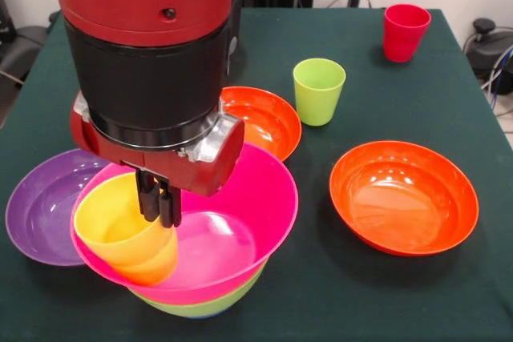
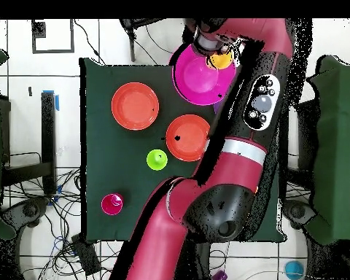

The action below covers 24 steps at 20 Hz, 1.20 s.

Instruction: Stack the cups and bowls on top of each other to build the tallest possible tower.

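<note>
My gripper (image 1: pixel 159 202) is shut on the rim of the yellow-orange cup (image 1: pixel 128 230), which hangs tilted over the left rim of the magenta bowl (image 1: pixel 232 230). That bowl sits nested in a lime-green bowl (image 1: pixel 204 307); together they make the tower at the near left. From above, the cup (image 2: pixel 222 60) shows within the rim of the magenta bowl (image 2: pixel 198 73) under the arm. A purple bowl (image 1: pixel 44 202) lies left of the tower. Two red-orange bowls (image 1: pixel 403 195) (image 1: pixel 264 118), a lime green cup (image 1: pixel 318 90) and a red cup (image 1: pixel 405 31) stand apart on the table.
The dark green table (image 1: pixel 449 102) ends at its near edge just below the tower. The arm's thick wrist (image 1: pixel 148 62) hides part of a red-orange bowl and the table behind. Cables and chairs surround the table in the overhead view.
</note>
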### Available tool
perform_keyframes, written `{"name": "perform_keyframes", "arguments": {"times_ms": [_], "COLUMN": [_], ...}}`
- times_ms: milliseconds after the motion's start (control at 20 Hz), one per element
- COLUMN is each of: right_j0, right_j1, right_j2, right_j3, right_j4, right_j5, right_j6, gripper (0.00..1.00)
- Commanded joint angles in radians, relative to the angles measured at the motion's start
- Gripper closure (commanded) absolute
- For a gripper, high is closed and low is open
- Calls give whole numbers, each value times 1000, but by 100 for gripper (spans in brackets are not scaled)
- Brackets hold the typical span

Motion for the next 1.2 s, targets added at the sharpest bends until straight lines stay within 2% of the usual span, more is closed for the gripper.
{"name": "perform_keyframes", "arguments": {"times_ms": [50, 450, 950, 1200], "right_j0": [-23, -32, -33, -44], "right_j1": [3, 10, 11, 12], "right_j2": [-75, -101, -91, -130], "right_j3": [-8, -8, -5, -11], "right_j4": [40, 68, 52, 89], "right_j5": [-28, -32, -28, -30], "right_j6": [-332, -340, -336, -348], "gripper": [100, 100, 100, 100]}}
